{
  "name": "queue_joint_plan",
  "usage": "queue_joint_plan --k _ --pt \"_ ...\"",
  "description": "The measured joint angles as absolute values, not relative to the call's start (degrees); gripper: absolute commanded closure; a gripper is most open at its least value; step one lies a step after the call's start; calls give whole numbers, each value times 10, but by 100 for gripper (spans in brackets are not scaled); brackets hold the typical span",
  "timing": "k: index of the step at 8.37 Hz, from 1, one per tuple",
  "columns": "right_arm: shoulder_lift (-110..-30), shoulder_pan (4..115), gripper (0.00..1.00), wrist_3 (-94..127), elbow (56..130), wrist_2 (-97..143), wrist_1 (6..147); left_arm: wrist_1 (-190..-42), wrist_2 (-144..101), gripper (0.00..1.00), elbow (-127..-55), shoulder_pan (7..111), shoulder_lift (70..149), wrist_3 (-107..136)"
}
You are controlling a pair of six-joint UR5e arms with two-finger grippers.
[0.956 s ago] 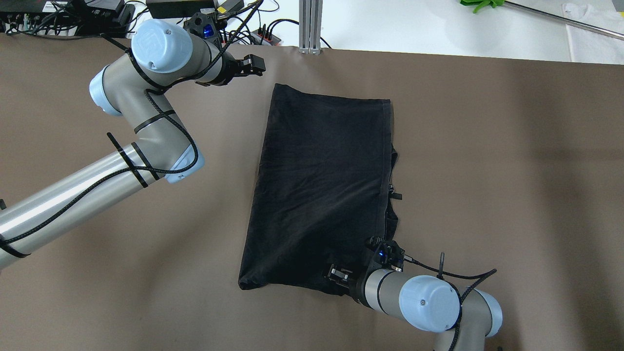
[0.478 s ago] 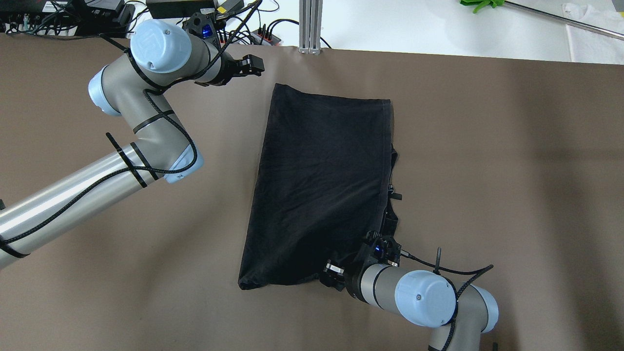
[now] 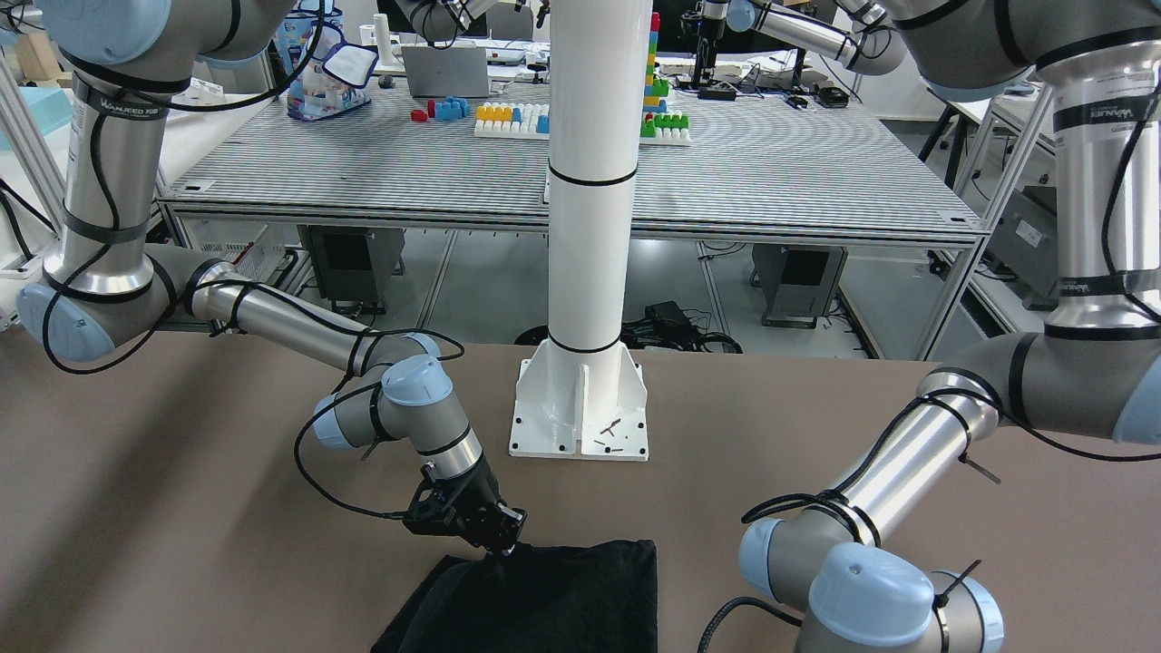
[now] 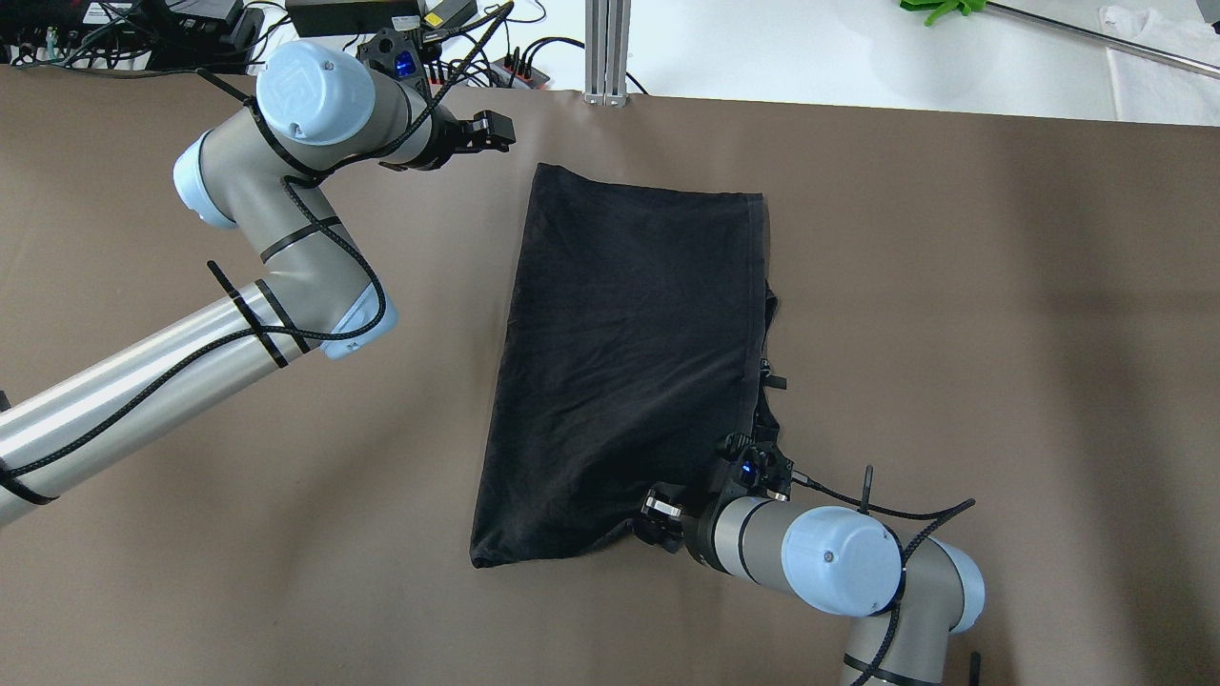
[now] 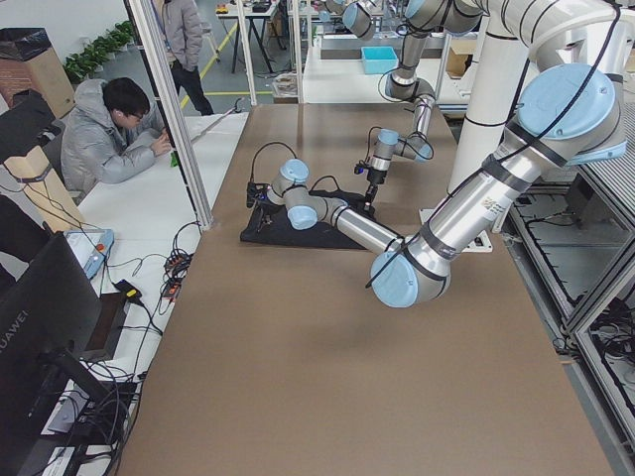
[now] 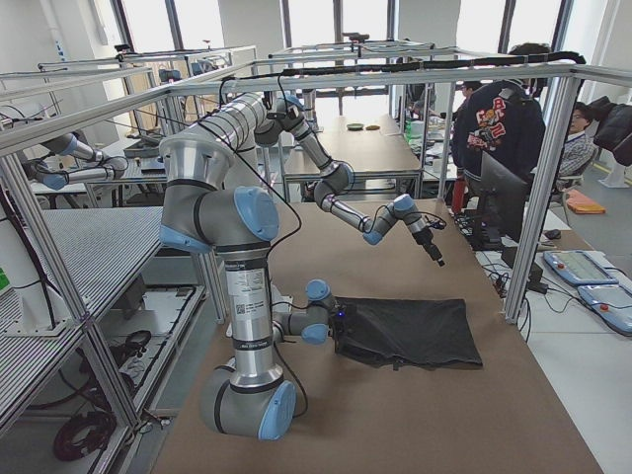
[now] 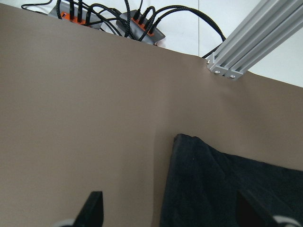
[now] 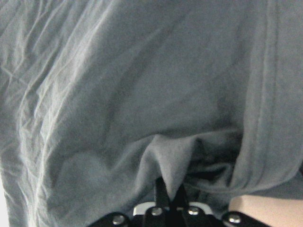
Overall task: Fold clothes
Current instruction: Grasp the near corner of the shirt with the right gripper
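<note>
The right hand (image 8: pixel 169 191) is closed to a narrow pinch on a small peak of black cloth, seen at the bottom centre of its wrist view. Around that peak the clothes (image 4: pixel 629 353) pucker in soft ridges. In the overhead frame this grip sits at the garment's lower right corner, low over the brown tabletop (image 4: pixel 953 333); the rest of the garment lies flat in the middle of the frame.

The left hand (image 4: pixel 496 131) hovers at the upper left, spread wide and holding nothing, just off the garment's upper left corner.

I judge the step to be raising this corner for a fold. The tuck looks small, so the lift should be slow and low. Carrying the corner in a shallow arc would let the thin cloth roll over rather than drag. An under layer peeks out along the right edge, and it may not be in the pinch.

Only the right wrist view shows the pinch itself; overhead, the wrist hides it. Only the left wrist view shows those fingertips (image 7: pixel 94 210) apart with nothing between them. The front-facing and left views show the white pole's base plate (image 3: pixel 580 413), apart from the cloth.
</note>
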State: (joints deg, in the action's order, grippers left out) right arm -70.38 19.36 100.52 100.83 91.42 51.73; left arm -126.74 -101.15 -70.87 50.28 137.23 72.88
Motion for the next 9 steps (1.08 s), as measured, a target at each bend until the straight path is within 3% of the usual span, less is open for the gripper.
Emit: queue_joint_plan --k 4,9 --pt "-728 261 6 942 1037 1027 539 -1267 -1012 0 -708 503 1373 727" --pt "-755 261 6 900 1052 1032 541 -1267 -1012 0 -708 503 1373 727"
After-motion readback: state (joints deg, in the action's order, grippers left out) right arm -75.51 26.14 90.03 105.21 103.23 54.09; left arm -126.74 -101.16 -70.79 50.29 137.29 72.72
